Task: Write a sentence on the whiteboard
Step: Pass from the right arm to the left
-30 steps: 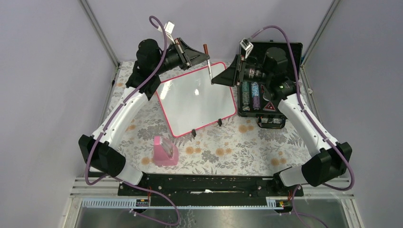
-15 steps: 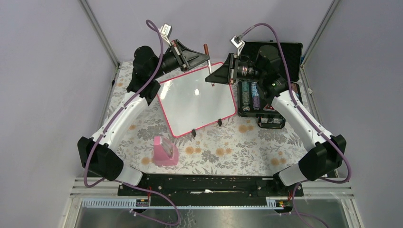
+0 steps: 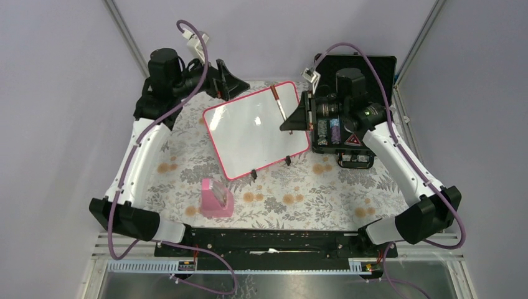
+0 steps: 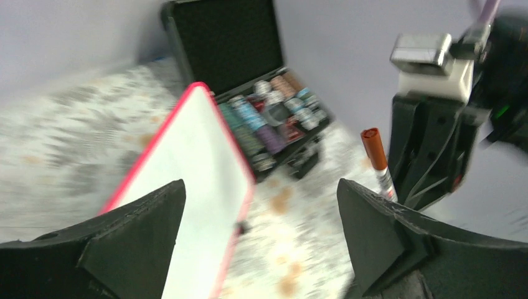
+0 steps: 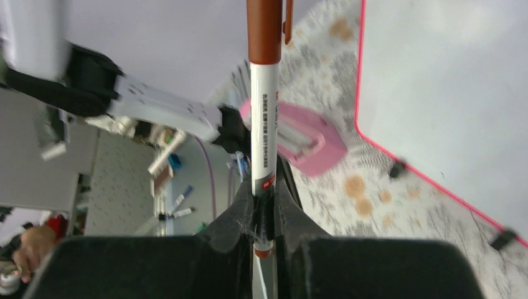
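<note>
The whiteboard (image 3: 252,134) lies tilted on the floral table, pink-framed, two black feet on its near edge. Its white face (image 5: 448,87) shows no sentence. A white marker (image 3: 278,103) with a brown-red cap hangs over the board's far right corner. My right gripper (image 3: 286,123) is shut on its tail end, and the capped end points away from the fingers (image 5: 264,208). My left gripper (image 3: 230,84) stands open and empty beyond the board's far left edge. In the left wrist view the board (image 4: 199,180) and the marker (image 4: 377,163) show past its spread fingers (image 4: 261,208).
An open black case (image 3: 356,103) with stacks of poker chips sits right of the board, under the right arm. A pink holder (image 3: 216,198) stands on the cloth near the front. Metal frame posts and grey walls bound the table.
The marker has passed from the left gripper to the right. The left jaws opened and that arm drew back left. The right gripper shut on the marker and lowered it toward the board.
</note>
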